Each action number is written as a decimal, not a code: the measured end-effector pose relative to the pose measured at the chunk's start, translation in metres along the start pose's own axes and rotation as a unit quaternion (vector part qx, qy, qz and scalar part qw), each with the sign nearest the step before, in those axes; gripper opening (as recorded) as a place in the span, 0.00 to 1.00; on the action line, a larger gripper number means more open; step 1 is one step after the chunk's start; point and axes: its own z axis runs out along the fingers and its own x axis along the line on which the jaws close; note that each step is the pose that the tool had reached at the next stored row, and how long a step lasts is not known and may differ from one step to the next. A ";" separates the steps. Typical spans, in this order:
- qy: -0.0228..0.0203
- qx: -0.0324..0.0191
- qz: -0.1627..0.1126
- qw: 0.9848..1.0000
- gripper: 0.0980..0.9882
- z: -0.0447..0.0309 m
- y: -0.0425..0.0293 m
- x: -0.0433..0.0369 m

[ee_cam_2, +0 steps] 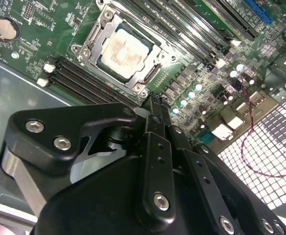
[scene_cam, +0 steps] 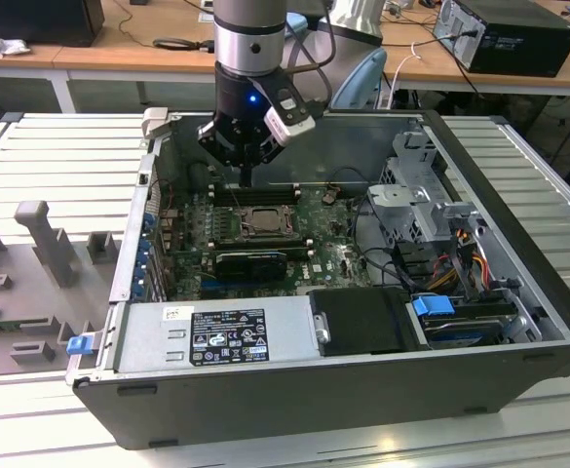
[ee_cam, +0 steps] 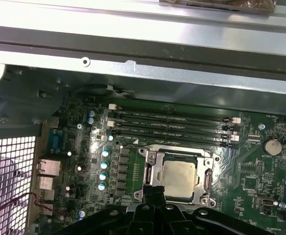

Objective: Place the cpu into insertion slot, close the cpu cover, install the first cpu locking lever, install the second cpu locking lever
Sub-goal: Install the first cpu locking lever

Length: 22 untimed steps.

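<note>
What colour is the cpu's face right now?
Pale beige-silver, framed by the silvery cover; the cpu shows best in the second wrist view.

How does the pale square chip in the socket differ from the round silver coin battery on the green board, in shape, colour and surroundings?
The pale beige-silver square cpu has four straight sides, while the round silver coin battery is a disc. The chip's face looks matte and beige; the battery is shinier and greyer. The chip lies inside the silvery metal cpu cover frame, its face showing through the window; the battery sits in a small dark holder. Both lie flat on the green motherboard.

arm (scene_cam: 248,29): silver tube, black wrist | blue light | tool (ee_cam_2: 155,105): black, silver screws, possibly plastic
</note>
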 end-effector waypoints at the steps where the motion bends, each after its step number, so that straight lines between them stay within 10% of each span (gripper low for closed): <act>1: 0.000 0.000 0.000 1.000 0.01 0.0005 0.0000 0.0000; 22: -0.001 -0.001 0.018 1.000 0.01 0.0067 -0.0002 0.0002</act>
